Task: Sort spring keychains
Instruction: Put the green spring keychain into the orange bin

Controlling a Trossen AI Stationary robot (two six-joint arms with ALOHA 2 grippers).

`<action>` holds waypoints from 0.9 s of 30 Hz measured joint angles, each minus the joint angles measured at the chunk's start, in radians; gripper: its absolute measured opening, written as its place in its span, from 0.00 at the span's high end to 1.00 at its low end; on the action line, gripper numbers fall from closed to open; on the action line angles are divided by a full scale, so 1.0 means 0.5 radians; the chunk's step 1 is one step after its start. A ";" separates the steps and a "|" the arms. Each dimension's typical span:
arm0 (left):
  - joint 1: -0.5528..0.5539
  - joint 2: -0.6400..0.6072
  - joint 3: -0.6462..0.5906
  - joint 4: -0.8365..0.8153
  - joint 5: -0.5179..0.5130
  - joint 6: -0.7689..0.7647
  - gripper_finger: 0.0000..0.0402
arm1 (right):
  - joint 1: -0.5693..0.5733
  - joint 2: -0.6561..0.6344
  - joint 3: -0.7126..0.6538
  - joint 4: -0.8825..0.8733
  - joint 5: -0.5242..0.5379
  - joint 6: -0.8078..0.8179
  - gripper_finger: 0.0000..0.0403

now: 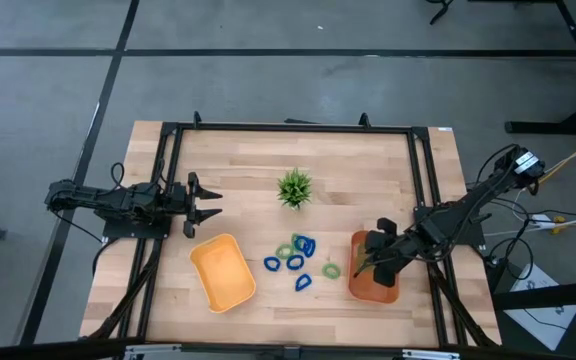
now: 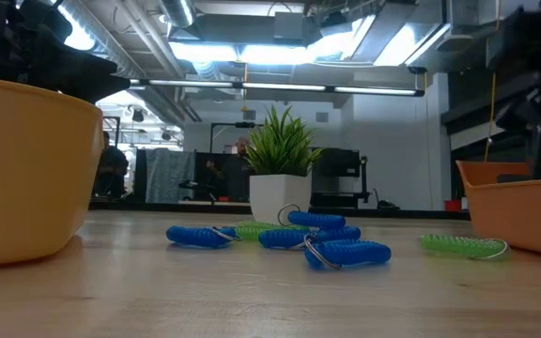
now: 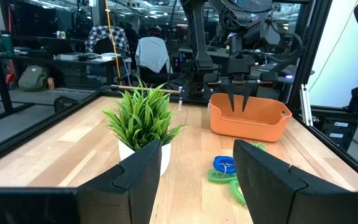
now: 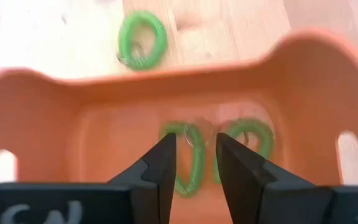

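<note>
Orange plastic forms the tray (image 1: 360, 288) at the desk's (image 1: 258, 160) right side, and the right gripper (image 4: 194, 155) hangs directly over its interior; the two dark fingers (image 4: 160, 168) stand narrowly apart with nothing between them. Two light green spring keychains (image 4: 188, 158) lie on the tray floor just below the fingertips — side by side, and free of the gripper; a third green keychain (image 4: 142, 38) lies on the wood just outside the tray wall. The remaining keychains sit in a loose cluster (image 1: 293, 255) between the two trays; dark blue coils (image 2: 346, 252) and light green ones are mixed there, some touching. One green coil (image 2: 463, 245) rests apart from the cluster, near the orange tray. The yellow tray (image 1: 223, 272) stands at the left of the cluster; it is empty. A small artificial plant (image 1: 294, 188) in a white pot stands behind the cluster, toward the desk's far edge. The left gripper (image 1: 208, 203) waits over the desk's left side — fingers partly open, holding nothing, well apart from the keychains.
</note>
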 joint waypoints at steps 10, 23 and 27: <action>0.000 0.001 0.000 0.000 0.000 0.000 0.51 | 0.002 0.000 0.108 0.060 0.216 -0.201 0.72; 0.000 0.000 0.000 0.000 0.000 0.000 0.51 | 0.059 0.001 0.108 0.164 0.321 -0.261 0.71; 0.000 0.000 0.000 0.000 0.000 0.000 0.51 | 0.061 0.001 0.108 0.207 0.348 -0.351 0.71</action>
